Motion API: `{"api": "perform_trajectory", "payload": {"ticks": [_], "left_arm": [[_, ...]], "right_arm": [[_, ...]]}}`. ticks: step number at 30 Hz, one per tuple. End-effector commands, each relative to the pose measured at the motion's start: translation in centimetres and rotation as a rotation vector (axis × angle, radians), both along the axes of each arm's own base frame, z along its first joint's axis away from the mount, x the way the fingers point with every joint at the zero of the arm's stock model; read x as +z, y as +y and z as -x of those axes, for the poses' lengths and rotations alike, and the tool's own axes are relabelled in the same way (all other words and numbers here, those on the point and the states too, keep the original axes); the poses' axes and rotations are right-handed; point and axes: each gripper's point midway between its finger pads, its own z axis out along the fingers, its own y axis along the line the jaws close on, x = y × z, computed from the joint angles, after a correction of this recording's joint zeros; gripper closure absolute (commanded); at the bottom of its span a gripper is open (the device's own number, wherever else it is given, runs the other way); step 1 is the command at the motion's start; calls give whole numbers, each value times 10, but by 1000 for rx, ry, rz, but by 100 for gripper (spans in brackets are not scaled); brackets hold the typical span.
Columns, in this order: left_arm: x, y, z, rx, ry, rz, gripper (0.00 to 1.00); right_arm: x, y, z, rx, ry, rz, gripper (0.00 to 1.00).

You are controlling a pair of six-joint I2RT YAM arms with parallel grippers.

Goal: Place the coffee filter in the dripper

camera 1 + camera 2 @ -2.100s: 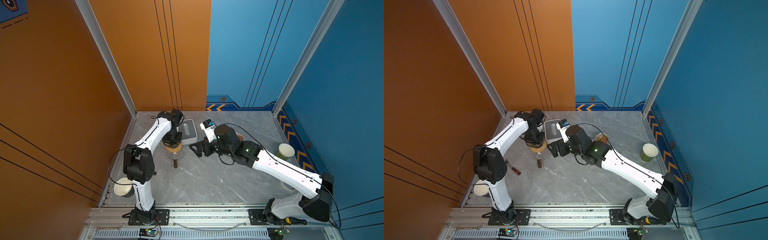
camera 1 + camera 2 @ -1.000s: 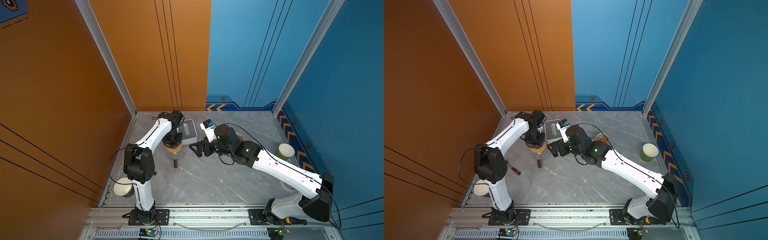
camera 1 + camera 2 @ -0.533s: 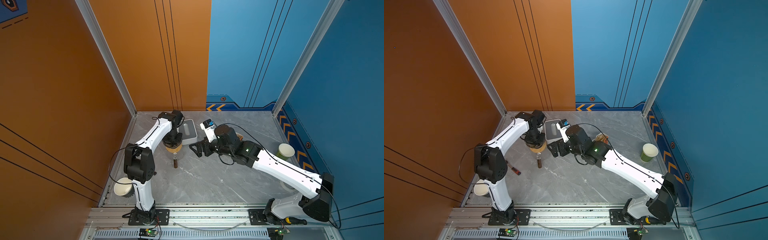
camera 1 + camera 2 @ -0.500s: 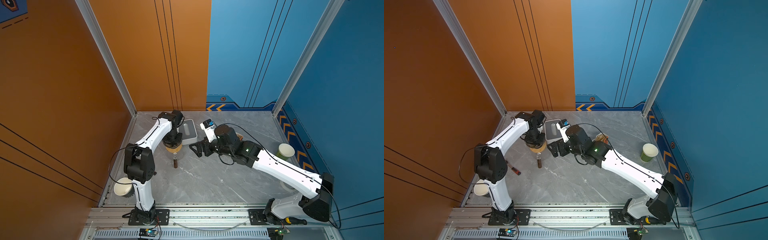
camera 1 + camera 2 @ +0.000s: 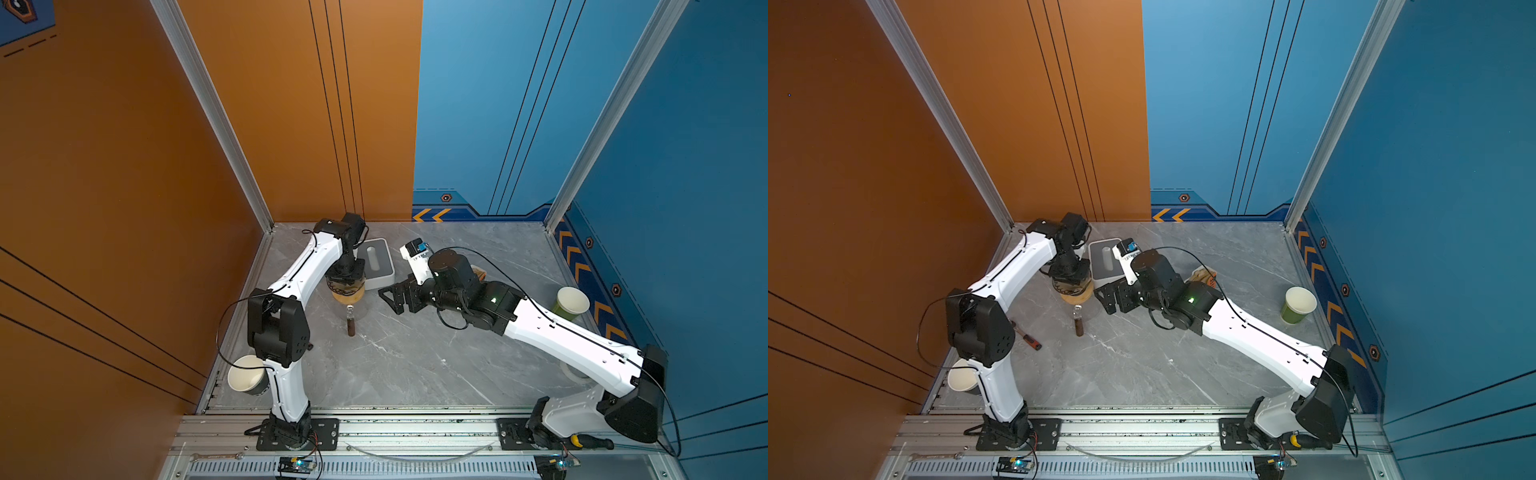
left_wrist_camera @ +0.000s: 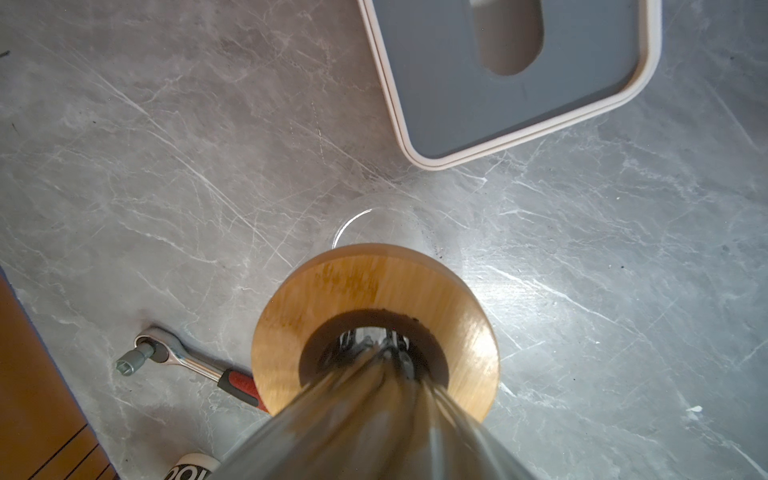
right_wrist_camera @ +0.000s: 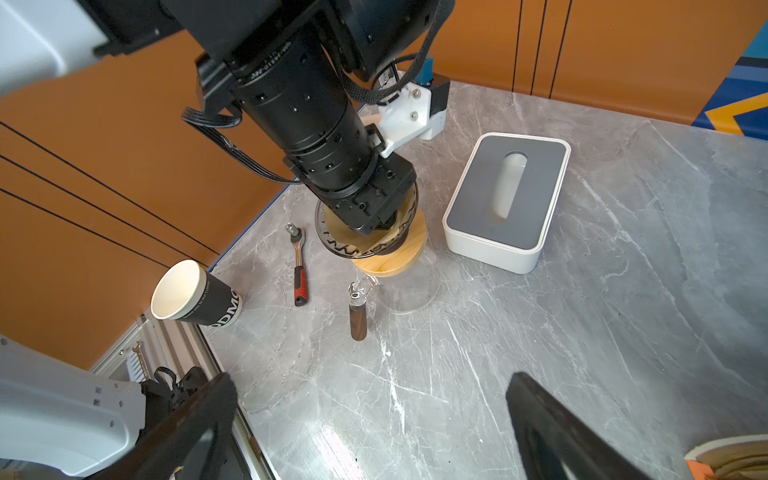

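The filter (image 7: 401, 232) is thin tan paper. It lies inside the dripper (image 7: 332, 243), against the dark ribbed wall. The dripper sits on a wood ring (image 7: 395, 257) on top of a glass pot (image 7: 409, 291).

My left gripper (image 7: 374, 222) reaches down into the dripper, right over the paper. Its jaws are hidden in there, so I cannot tell if they are apart or together. My right gripper (image 7: 370, 378) hangs well away from the pot with its jaws wide apart, holding nothing.

The right wrist view shows the paper best. The left wrist view shows the dripper's grey outside, blurred, going down into the ring's hole. In both top views the dripper is tiny under the left arm.
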Motion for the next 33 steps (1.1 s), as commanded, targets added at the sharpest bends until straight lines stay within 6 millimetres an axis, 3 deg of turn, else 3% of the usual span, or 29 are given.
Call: {"api": "perform_trajectory", "payload": {"ticks": [1,13,19,25,33], "left_arm": [[16,4,4,17,-11,2,83],[30,5,6,13,-38,13,87],[33,7,7,17,-47,13,95],[53,3,7,17,-97,50,100],[82,3,15,14,-159,86,100]], "right_arm": [[-1,2,-4,-5,6,-13,0],[-4,4,-4,-4,13,-14,0],[-4,4,-3,-4,13,-16,0],[-7,7,-6,-3,17,-20,1],[-5,19,-25,-39,58,-60,26]]}}
